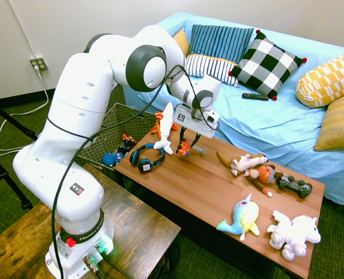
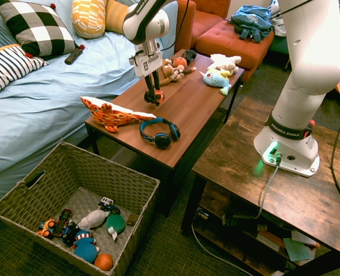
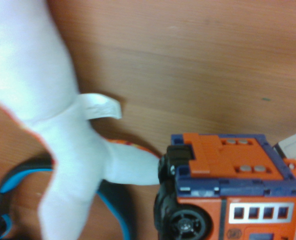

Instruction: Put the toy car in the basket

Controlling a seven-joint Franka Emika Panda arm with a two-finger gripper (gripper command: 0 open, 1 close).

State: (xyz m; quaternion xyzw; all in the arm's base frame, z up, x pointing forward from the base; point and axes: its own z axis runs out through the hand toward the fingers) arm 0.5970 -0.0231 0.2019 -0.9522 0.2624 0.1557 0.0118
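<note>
Gripper (image 2: 154,100) closed on toy car (image 3: 238,175), held over worktop (image 2: 190,103). Nearby on worktop: blue-black headphones (image 2: 161,139) and orange-and-white plush (image 2: 108,114). Farther out, on floor beside worktop: basket (image 2: 112,181) with assorted toys inside.
</note>
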